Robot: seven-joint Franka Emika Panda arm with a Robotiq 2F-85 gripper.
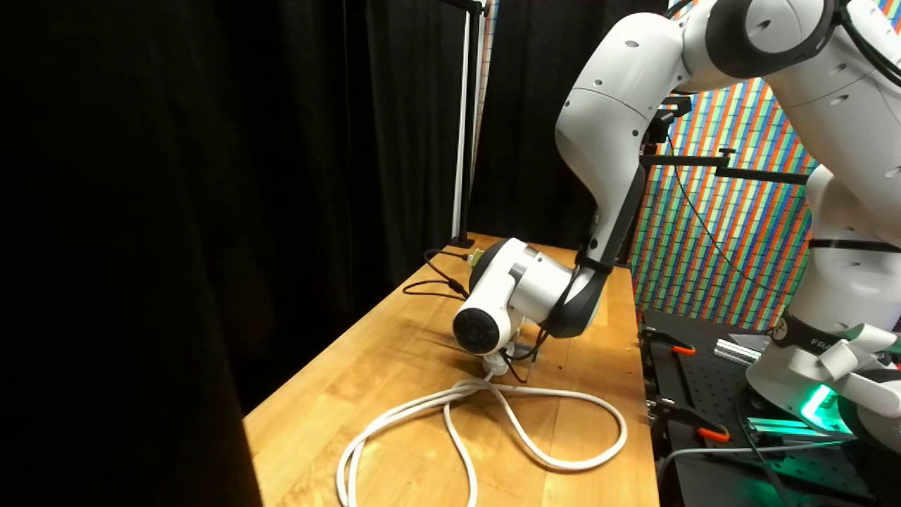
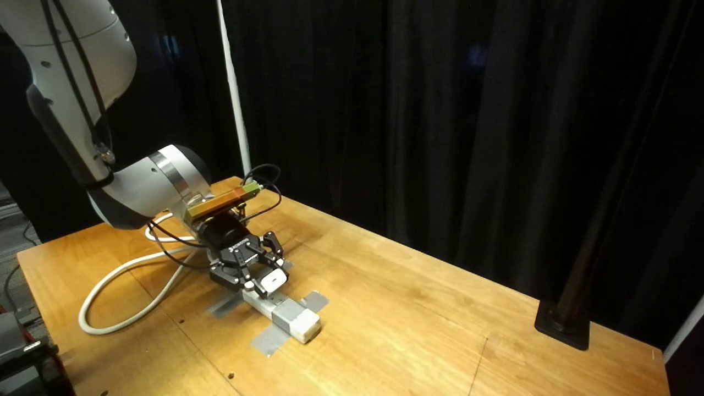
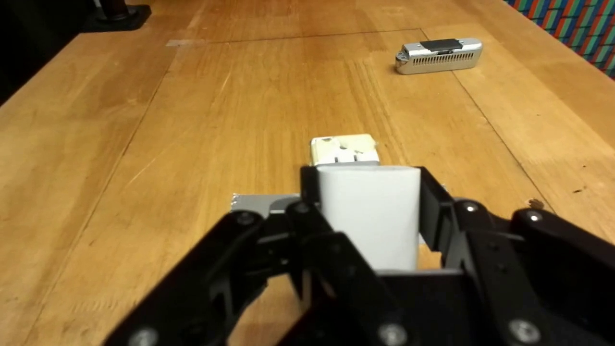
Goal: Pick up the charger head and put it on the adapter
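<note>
Gripper [image 3: 370, 206] closed around charger head [image 3: 372, 221], fingers [image 3: 310, 186] pressed to two opposite sides, apart only by its width
Charger head held over adapter [image 2: 305, 324], beside band of grey tape [image 2: 289, 313] that crosses it; whether underside touches adapter, cannot tell
Adapter flat on wooden table [image 2: 412, 319], far end with slots showing past charger head in wrist view
White cord [image 1: 574, 465] looped on table in both exterior views
Slotted silvery object [image 3: 444, 60] well apart, farther along table
Black stand base [image 2: 564, 330] near table's edge, by dark curtain [image 2: 467, 137]

The white charger head [image 3: 370, 218], gripped by the claw [image 2: 273, 279], is over the taped whitish adapter [image 2: 266, 304] (contact unclear).
</note>
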